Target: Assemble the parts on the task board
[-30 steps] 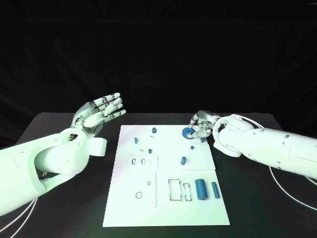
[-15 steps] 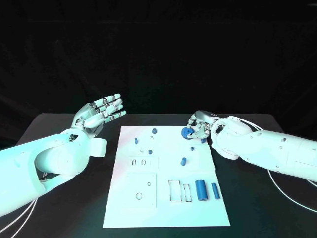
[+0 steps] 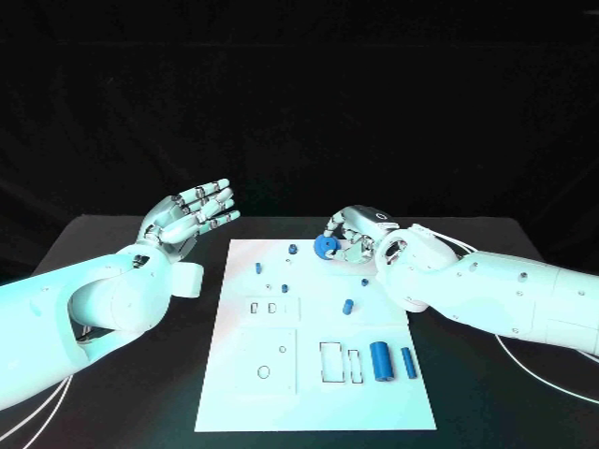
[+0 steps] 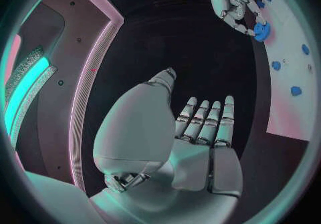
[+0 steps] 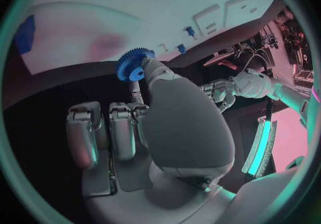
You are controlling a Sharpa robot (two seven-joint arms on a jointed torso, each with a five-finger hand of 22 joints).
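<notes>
the right hand (image 3: 357, 232) pinches a blue gear (image 3: 326, 246) between thumb and a finger, held over the far end of the white board (image 3: 314, 393), just beside a small blue peg (image 3: 293, 250) standing there. nearer than the hand, more blue pieces stand on the board, and two blue cylinders (image 3: 391, 358) lie by its near right corner beside rectangular slots (image 3: 330, 360). the left hand (image 3: 189, 212) is raised off the board's left edge over the black counter (image 3: 124, 393), palm open, fingers apart, holding nothing.

Head camera looks down; both wrist cameras share the task board (image 3: 314, 337).
</notes>
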